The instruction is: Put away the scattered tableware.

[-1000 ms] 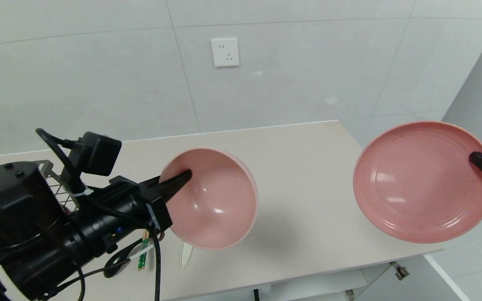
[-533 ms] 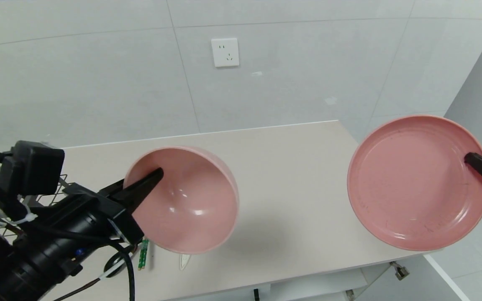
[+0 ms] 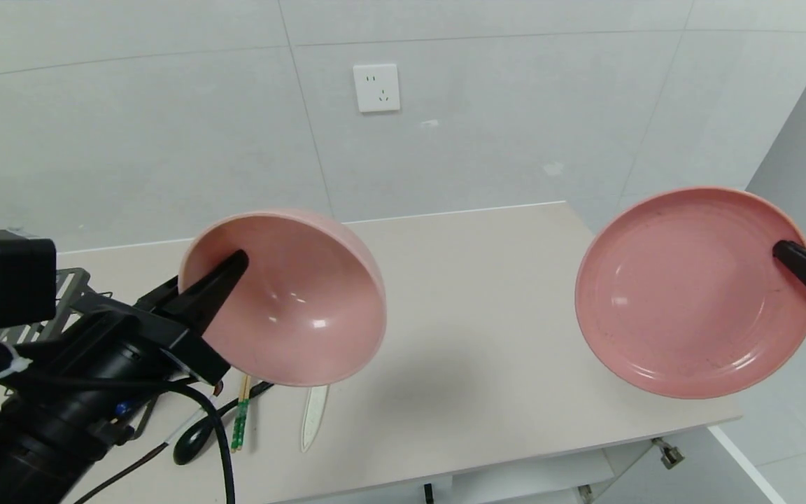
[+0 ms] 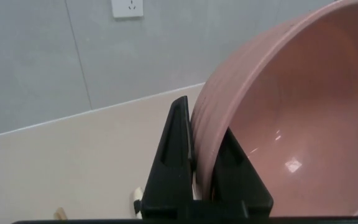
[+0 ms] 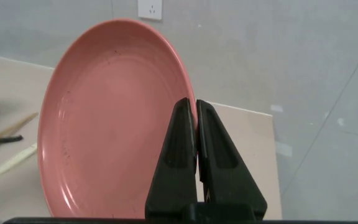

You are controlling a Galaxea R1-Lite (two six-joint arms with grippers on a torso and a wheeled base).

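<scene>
Over table (image 3: 494, 308), bowl (image 3: 305, 315) & plate (image 3: 683, 301) tipped, facing inward.

The left gripper (image 3: 232, 266) clamps the rim of a tilted pink bowl (image 3: 298, 308) above the table (image 3: 487, 294). The right gripper (image 3: 785, 252) pinches a pink plate (image 3: 683, 294) by its rim. Under the bowl lie chopsticks (image 3: 240, 416) and a white utensil (image 3: 314, 416).

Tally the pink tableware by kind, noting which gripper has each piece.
bowl: 1, gripped at its rim by the left gripper
plate: 1, gripped at its rim by the right gripper
Total: 2
</scene>
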